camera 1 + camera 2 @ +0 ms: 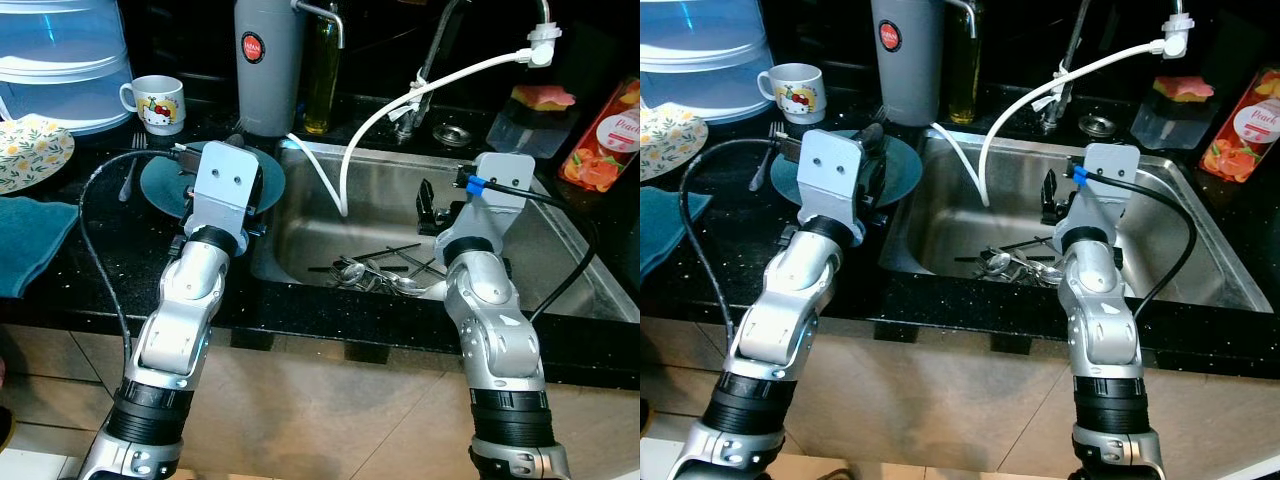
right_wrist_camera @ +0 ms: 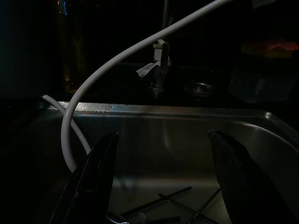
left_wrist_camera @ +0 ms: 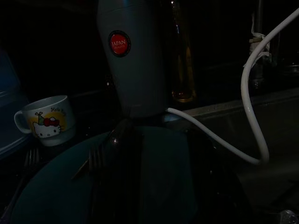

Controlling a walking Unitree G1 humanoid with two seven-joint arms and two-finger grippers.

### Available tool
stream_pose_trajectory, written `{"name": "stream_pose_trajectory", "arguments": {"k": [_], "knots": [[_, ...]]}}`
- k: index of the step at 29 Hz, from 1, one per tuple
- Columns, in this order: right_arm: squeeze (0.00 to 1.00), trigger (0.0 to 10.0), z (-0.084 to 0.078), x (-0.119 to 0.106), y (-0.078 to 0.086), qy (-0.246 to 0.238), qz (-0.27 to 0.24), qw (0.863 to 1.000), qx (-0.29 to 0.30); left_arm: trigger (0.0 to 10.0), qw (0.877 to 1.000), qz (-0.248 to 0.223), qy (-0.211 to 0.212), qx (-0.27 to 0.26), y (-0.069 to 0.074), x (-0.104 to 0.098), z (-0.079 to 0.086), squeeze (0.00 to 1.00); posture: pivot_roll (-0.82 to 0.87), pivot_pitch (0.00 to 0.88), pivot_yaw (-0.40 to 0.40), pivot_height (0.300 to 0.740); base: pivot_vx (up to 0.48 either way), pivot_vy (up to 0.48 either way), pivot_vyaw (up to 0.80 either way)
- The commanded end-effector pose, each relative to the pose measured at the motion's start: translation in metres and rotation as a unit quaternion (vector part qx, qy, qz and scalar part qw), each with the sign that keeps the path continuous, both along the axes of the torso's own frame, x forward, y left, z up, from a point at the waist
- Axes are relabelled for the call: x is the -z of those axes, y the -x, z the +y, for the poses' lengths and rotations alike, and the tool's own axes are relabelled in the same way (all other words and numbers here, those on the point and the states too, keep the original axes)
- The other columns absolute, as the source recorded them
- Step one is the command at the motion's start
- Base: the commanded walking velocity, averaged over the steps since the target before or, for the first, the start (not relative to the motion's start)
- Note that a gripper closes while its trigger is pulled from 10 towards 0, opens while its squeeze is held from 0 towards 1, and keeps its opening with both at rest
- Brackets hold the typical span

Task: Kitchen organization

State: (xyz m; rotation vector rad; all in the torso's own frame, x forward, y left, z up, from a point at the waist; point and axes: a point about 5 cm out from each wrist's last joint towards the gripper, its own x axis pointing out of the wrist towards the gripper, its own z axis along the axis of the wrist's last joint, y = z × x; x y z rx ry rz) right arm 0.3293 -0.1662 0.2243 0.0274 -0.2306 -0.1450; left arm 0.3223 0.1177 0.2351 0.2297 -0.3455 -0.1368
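Black worktop [image 1: 90,270], far left: floral plate [image 1: 30,152], teal cloth [image 1: 25,238]. Behind: Hello Kitty mug [image 1: 155,103], fork [image 1: 130,165] beside it. Left end effector [image 3: 117,154] over teal plate [image 1: 265,180]; fingers look apart, though left wrist view too dark to say whether they grip anything. Grey canister [image 1: 265,65] behind (red "JAPAN" label readable from wrist). Steel sink [image 1: 560,250]: cutlery pile [image 1: 380,272] at bottom, white hose [image 1: 400,105] dangling in. Right end effector [image 2: 161,179] above cutlery, fingers spread wide, empty.
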Motion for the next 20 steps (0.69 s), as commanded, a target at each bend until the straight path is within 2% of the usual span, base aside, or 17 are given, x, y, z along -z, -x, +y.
{"name": "stream_pose_trajectory", "arguments": {"k": [1,8,20], "knots": [[0.00,10.0,-0.0010,0.0068,0.0003,0.001,0.010,1.000,0.000,10.0,1.000,0.005,0.001,0.008,-0.0007,0.0030,-0.0048,0.00,0.21,0.000,-0.067,0.740,0.000,0.000,0.00],[0.00,10.0,-0.0030,0.0078,0.0007,0.003,0.010,1.000,0.003,10.0,1.000,0.013,0.000,0.010,0.0033,0.0087,-0.0065,0.00,0.20,0.000,-0.064,0.740,0.000,0.000,0.00],[0.00,10.0,-0.0068,0.0067,-0.0003,0.004,0.007,1.000,0.010,10.0,1.000,0.011,0.001,0.009,0.0015,0.0072,-0.0055,0.00,0.20,0.000,-0.062,0.740,0.000,0.000,0.00]]}}
